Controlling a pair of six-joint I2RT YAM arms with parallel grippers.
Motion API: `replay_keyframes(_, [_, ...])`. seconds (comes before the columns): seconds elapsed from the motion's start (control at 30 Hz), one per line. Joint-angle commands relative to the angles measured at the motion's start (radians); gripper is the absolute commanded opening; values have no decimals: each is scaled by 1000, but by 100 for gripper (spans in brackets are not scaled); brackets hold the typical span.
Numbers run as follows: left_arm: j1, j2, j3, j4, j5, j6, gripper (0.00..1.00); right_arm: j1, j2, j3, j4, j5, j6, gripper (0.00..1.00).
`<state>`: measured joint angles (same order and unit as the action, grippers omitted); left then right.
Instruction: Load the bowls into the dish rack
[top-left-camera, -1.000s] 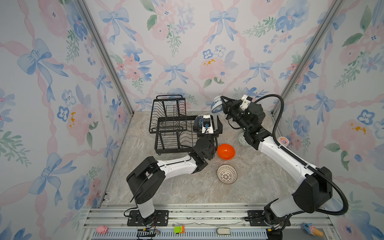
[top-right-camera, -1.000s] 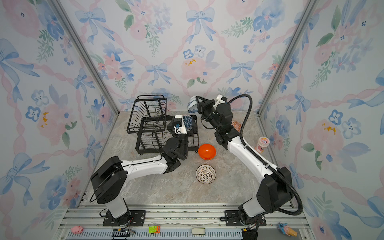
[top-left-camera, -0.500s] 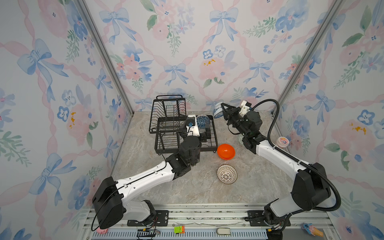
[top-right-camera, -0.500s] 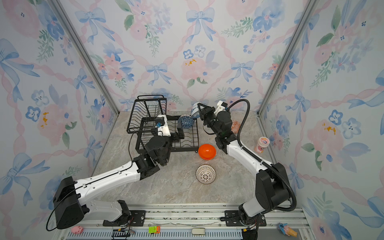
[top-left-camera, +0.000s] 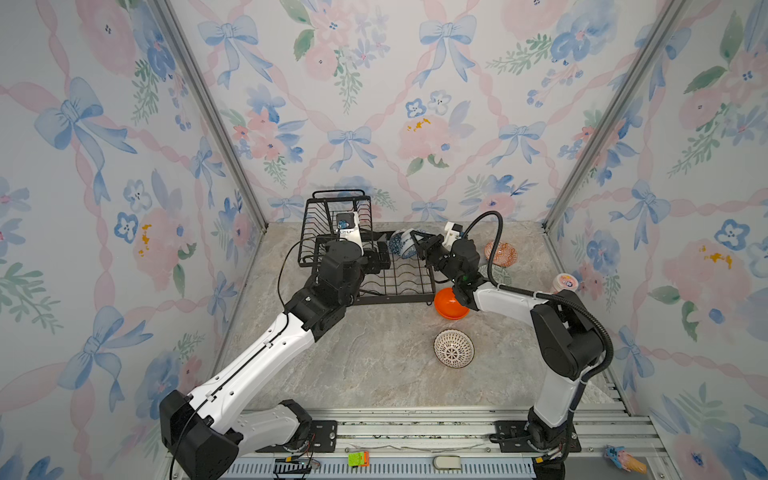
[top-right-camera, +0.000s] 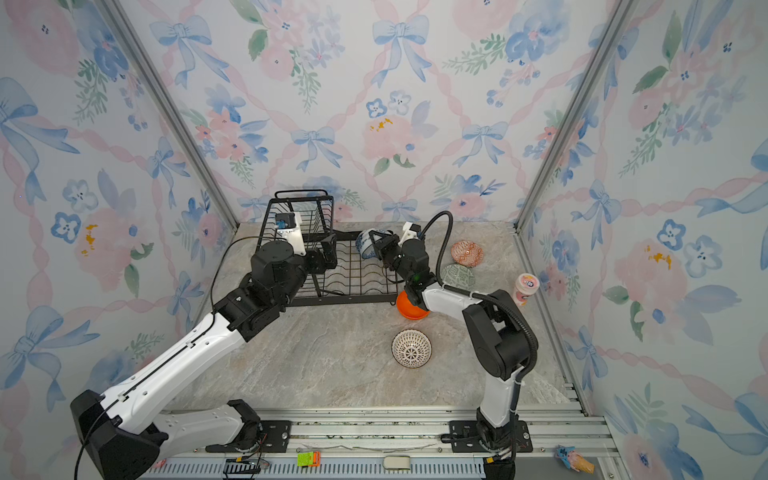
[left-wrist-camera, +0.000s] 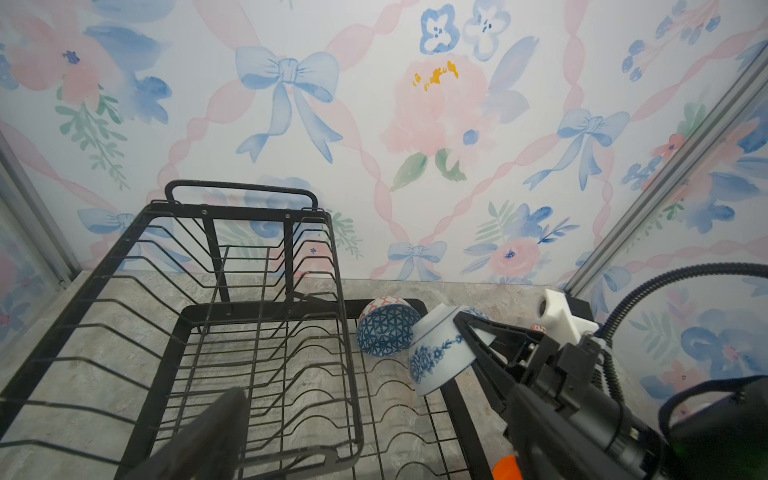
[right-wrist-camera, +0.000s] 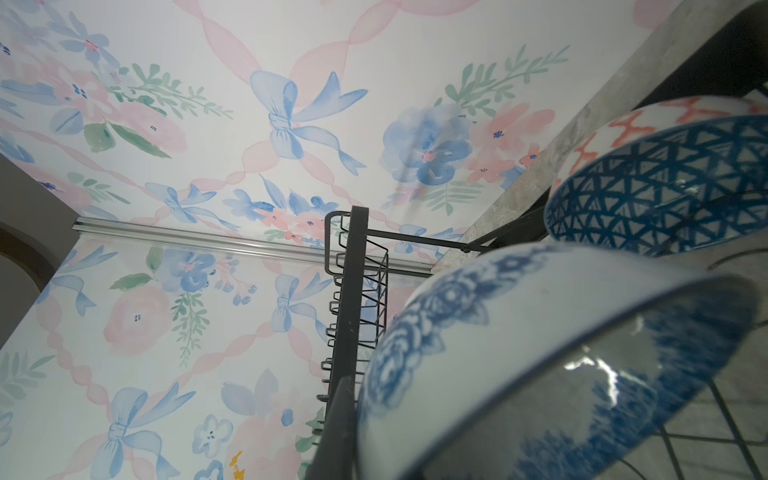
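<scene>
The black wire dish rack (top-left-camera: 332, 216) (top-right-camera: 361, 286) (left-wrist-camera: 249, 332) stands at the back. A blue geometric bowl (top-left-camera: 395, 244) (left-wrist-camera: 384, 332) (right-wrist-camera: 665, 187) leans in its base tray's far right corner. Right beside it, my right gripper (top-left-camera: 419, 246) (top-right-camera: 377, 242) is shut on the rim of the tilted blue-white floral bowl (left-wrist-camera: 436, 353) (right-wrist-camera: 519, 353), low over the tray's right edge. My left gripper (top-left-camera: 376, 259) (top-right-camera: 328, 253) hangs open and empty over the tray. On the table lie the orange (top-left-camera: 451, 305), white radial-lined (top-left-camera: 454, 348), orange-white (top-left-camera: 500, 253) and pale green (top-right-camera: 457, 275) bowls.
A tall pink cup (top-left-camera: 565, 283) stands by the right wall. The raised upper basket (left-wrist-camera: 208, 257) fills the rack's left part. My right arm (top-left-camera: 511, 303) passes over the orange bowl and partly hides the pale green one. Small items lie on the front rail (top-left-camera: 374, 461).
My right gripper has come down and to the left with the floral bowl, to beside the geometric bowl. My left gripper has drawn back leftward from that bowl, staying open.
</scene>
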<state>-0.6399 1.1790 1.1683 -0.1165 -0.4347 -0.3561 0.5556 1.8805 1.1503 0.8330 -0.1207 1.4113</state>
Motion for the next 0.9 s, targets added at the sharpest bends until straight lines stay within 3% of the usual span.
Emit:
replay_keyframes(0.0, [18, 4, 28, -94, 68, 52, 98, 20, 44, 68, 167, 4, 11, 0])
replay_keyframes(0.33, [71, 43, 30, -94, 158, 71, 98, 52, 233, 177, 233, -5, 86, 0])
replay_keyframes(0.87, [94, 81, 39, -103, 192, 94, 98, 97, 401, 363, 192, 13, 110, 0])
